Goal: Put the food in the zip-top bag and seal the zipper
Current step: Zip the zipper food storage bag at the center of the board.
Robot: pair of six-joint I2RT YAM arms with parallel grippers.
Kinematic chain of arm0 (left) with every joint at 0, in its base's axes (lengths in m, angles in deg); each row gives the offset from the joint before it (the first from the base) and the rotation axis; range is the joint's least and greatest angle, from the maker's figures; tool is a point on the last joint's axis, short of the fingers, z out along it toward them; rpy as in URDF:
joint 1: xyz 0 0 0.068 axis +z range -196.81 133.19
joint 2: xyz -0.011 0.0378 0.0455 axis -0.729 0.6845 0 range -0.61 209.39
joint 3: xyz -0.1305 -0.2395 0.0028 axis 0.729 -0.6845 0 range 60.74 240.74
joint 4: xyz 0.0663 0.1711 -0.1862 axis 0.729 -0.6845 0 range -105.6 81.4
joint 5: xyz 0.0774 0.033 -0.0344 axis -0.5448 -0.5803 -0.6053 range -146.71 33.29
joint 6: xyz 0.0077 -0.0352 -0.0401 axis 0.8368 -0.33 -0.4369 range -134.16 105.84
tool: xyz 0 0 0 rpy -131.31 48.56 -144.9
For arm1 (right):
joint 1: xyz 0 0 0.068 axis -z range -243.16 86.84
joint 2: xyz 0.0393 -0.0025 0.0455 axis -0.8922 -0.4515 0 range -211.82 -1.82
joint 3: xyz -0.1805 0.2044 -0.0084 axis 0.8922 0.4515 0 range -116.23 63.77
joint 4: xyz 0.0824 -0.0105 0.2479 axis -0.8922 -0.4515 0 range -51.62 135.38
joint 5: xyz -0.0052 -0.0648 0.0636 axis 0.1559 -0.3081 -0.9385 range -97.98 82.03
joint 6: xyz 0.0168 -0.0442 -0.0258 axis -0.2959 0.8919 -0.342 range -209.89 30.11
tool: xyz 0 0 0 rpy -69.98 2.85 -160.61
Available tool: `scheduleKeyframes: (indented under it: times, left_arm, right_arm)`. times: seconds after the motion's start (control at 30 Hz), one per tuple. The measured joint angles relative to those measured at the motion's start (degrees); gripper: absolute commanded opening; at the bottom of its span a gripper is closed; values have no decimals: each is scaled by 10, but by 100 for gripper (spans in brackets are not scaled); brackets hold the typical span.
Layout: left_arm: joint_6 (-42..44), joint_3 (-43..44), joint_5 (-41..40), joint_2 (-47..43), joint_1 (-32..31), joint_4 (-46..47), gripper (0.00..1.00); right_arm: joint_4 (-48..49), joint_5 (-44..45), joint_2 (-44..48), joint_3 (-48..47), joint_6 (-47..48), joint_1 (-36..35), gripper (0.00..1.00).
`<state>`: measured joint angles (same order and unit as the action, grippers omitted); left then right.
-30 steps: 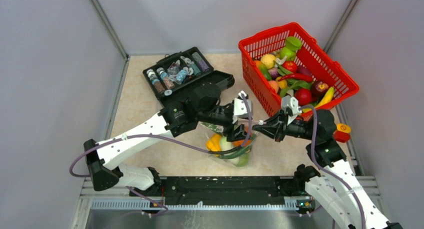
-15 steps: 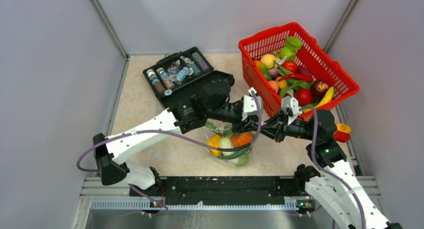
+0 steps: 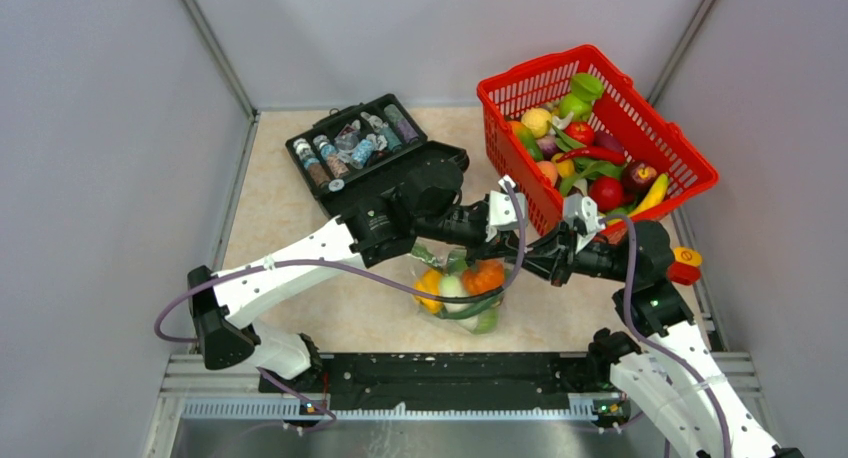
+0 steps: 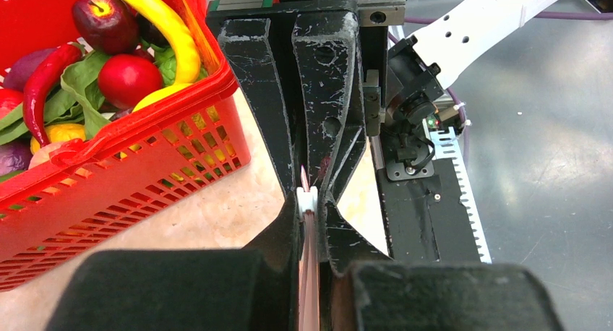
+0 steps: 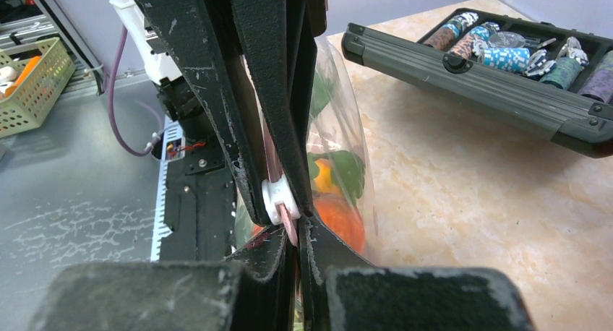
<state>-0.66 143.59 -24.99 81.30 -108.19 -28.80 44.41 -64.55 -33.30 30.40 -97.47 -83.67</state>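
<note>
The zip-top bag [image 3: 462,296] hangs upright over the table with food in it: a yellow pepper [image 3: 430,284], a white radish [image 3: 452,287] and an orange tomato [image 3: 486,276]. Its pinkish zipper [image 4: 309,280] runs edge-on between my left gripper's [image 4: 309,219] fingers, which are shut on it just behind the white slider [image 4: 306,201]. My right gripper [image 5: 296,230] is shut on the zipper's end, tip to tip with the left gripper across the slider [image 5: 277,199]. Both grippers meet above the bag's right top corner, the left gripper [image 3: 503,241] next to the right gripper [image 3: 533,255].
A red mesh basket [image 3: 690,168] full of toy fruit and vegetables stands at the back right, close to the left gripper. An open black case [image 3: 440,163] with rolls of poker chips lies at the back left. A red and yellow object [image 3: 685,266] sits by the right wall.
My left gripper has moved right along the bag's top edge to the slider and closed on the zipper. The right gripper has stayed shut at the same place.
</note>
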Motion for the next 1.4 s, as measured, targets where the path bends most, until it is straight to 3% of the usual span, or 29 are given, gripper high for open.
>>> scheduleKeyframes:
  times: [0.73,0.87,0.97,1.2,1.4]
  left_arm:
    - [32,-8,-42,-25,-9,-47,0]
    - [31,-8,-40,-25,-9,-47,0]
    - [31,-8,-34,-25,-9,-47,0]
    - [31,3,-22,-11,-9,-50,0]
    - [33,27,-31,1,-8,-65,0]
  right_arm:
    - [-6,-16,0,0,3,-4,1]
    - [-6,-16,0,0,4,-4,37]
    - [-9,-14,0,0,7,-4,42]
    - [-68,9,-5,-20,47,-13,39]
    - [-140,25,-32,-75,101,-24,19]
